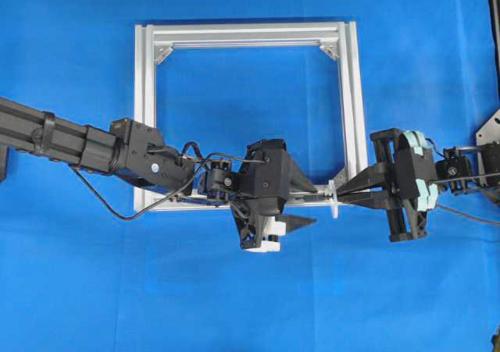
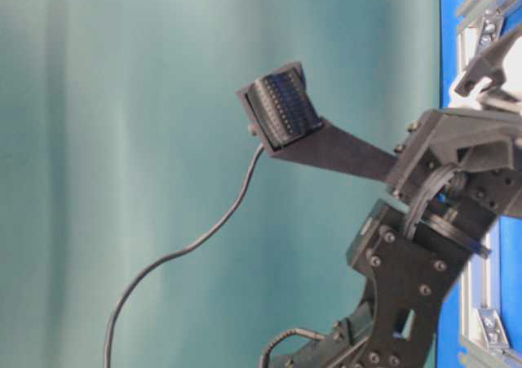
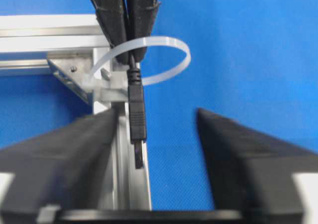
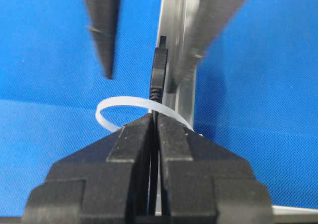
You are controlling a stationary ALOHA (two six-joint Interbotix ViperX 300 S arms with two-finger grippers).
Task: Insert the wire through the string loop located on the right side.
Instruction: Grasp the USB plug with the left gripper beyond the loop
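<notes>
Right gripper (image 4: 154,134) pinches the unlabelled wire (image 4: 158,75) through the string loop (image 4: 107,107).

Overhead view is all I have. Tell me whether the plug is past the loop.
Observer: In the left wrist view the plug hangs on the near side of the loop, and the wire appears to run through it.
Operator: Report what holds it.
Observer: The right gripper is shut on the wire, with its tips at the loop.
Operator: Give me the left jaws.
Observer: The left gripper is open. Its fingers stand on either side of the plug and do not touch it.
</notes>
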